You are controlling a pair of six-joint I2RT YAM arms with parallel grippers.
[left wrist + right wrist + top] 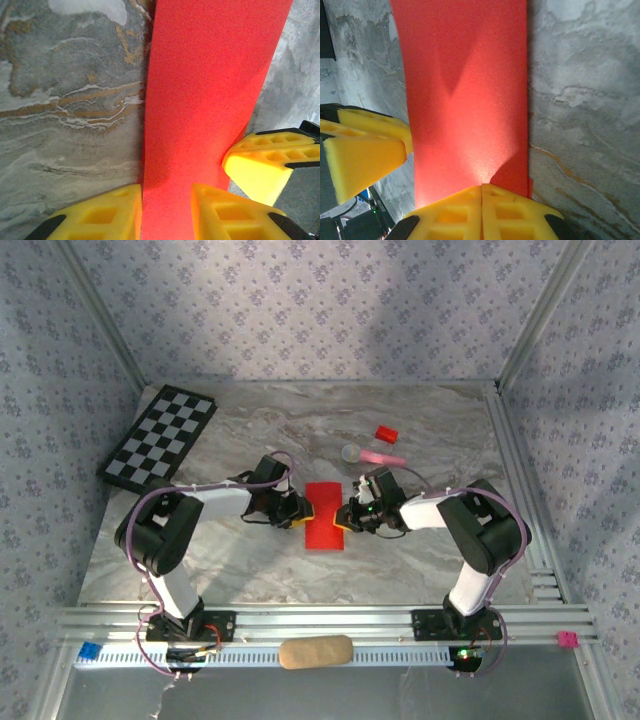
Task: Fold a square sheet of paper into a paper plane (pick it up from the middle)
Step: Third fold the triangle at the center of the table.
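The square sheet of paper (323,517) is bright red and lies folded into an upright rectangle on the marble table (250,560). My left gripper (303,512) is at its left edge. In the left wrist view its jaws (166,212) stand apart, with the red paper (205,100) running between the two yellow fingers. My right gripper (345,517) is at the paper's right edge. Its yellow fingers (481,197) are pressed together over the face of the top layer (465,100), and a lower layer (529,186) peeks out at the right.
A checkerboard (160,437) lies at the back left. A small red block (386,434) and a pink stick with a grey round head (375,455) lie behind the right gripper. A tan pad (315,651) rests on the front rail.
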